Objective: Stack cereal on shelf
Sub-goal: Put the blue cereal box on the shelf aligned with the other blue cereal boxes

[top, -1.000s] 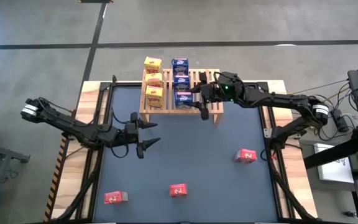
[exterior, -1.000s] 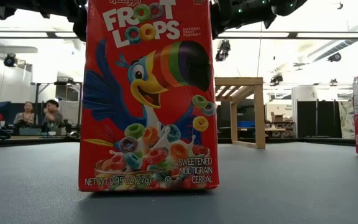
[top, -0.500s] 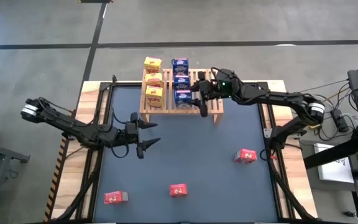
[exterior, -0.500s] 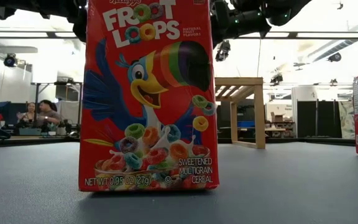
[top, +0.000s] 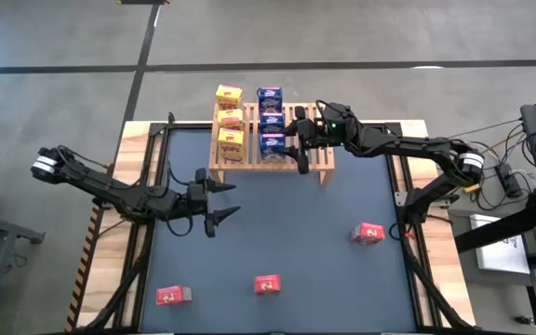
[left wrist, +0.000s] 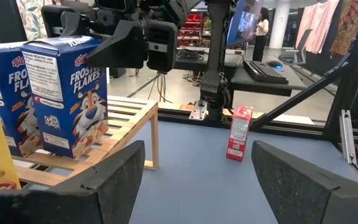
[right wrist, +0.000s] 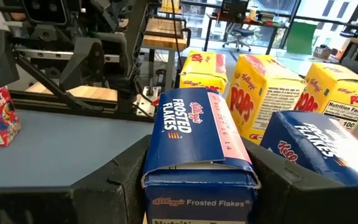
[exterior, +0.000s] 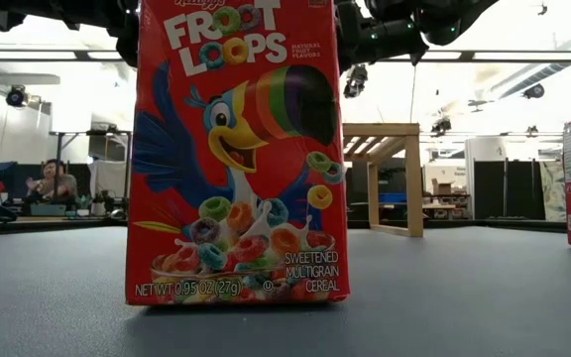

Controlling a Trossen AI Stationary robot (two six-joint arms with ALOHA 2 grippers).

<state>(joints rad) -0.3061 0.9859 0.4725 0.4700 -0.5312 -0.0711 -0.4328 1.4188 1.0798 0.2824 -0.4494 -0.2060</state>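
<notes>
Cereal box, blue [right wrist: 199,163], upright on our shelf [top: 316,156]; right gripper [top: 298,140] clamps it, left gripper [top: 214,203] spread.

Even, bright overhead lighting throughout; shadows on the table [top: 277,233] are faint and soft. In the low view, ceiling lights and windows wash out the background behind a sharply rendered red box [exterior: 236,149]. Both wrist views show mild edge distortion.

Three yellow boxes [top: 230,119] and three blue boxes [top: 271,121] were seen on the pale slatted shelf [top: 319,160]; three red boxes [top: 266,285] were scattered on the dark grey-blue surface [top: 287,223].
</notes>
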